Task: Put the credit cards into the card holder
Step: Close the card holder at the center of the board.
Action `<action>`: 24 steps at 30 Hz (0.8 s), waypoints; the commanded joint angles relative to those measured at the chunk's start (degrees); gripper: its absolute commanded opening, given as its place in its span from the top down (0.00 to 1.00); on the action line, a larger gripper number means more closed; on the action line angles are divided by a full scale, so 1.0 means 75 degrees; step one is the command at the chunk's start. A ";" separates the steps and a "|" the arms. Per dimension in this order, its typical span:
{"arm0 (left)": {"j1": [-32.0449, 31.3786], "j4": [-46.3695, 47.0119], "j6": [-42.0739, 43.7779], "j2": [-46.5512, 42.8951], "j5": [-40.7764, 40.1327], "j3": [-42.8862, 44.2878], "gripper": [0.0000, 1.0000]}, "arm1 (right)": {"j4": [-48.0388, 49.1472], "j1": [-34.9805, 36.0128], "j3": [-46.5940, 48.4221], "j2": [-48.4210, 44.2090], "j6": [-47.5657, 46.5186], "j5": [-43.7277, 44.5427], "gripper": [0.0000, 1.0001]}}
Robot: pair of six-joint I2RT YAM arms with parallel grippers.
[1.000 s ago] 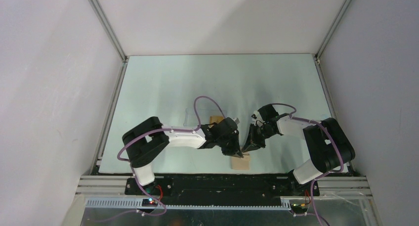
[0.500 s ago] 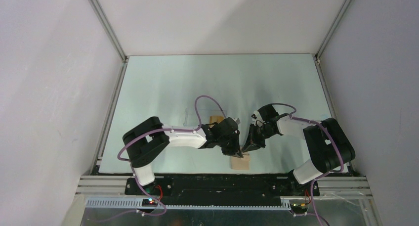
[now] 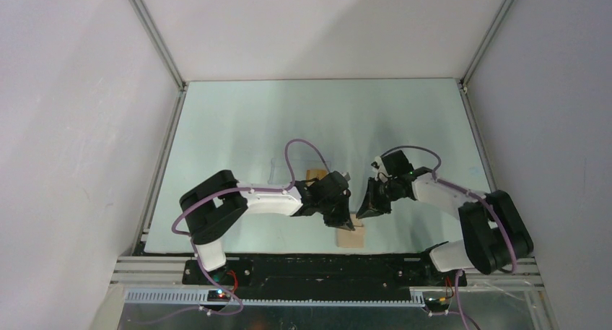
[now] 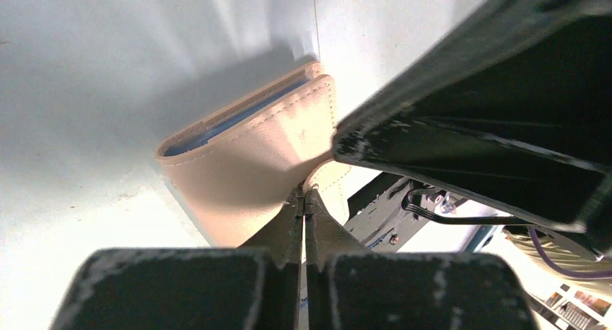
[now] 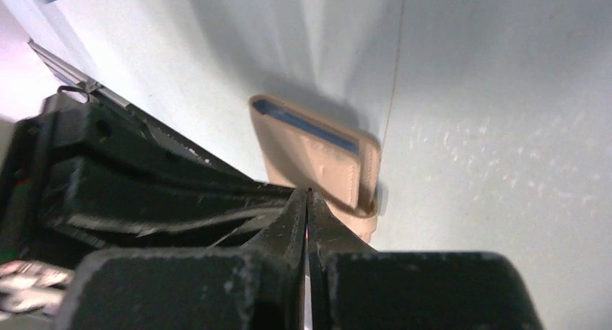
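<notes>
The card holder [image 3: 351, 237], a tan folded wallet with blue lining, lies near the table's front edge. It fills the left wrist view [image 4: 245, 157] and sits mid-frame in the right wrist view [image 5: 317, 153]. My left gripper [image 3: 348, 219] is shut, its tips [image 4: 304, 193] resting against the wallet by the snap tab [image 4: 333, 182]. My right gripper [image 3: 361, 212] is also shut, its tips [image 5: 309, 193] at the wallet's far edge, close beside the left one. A small orange-yellow patch, probably the credit cards [image 3: 314, 174], shows behind the left wrist, mostly hidden.
A faint clear plastic box [image 3: 278, 168] lies left of the orange patch. The black front rail [image 3: 325, 268] runs just below the wallet. White walls enclose the table on the left, right and back.
The right arm's elbow and shoulder have swung out to the right, while its gripper stays near the wallet. The left arm and the wallet have not moved.
</notes>
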 commanded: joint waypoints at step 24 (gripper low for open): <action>0.0034 -0.1240 0.0133 0.0489 -0.0620 0.0227 1.00 | -0.0106 0.0744 -0.0488 -0.0606 0.0184 0.0534 1.00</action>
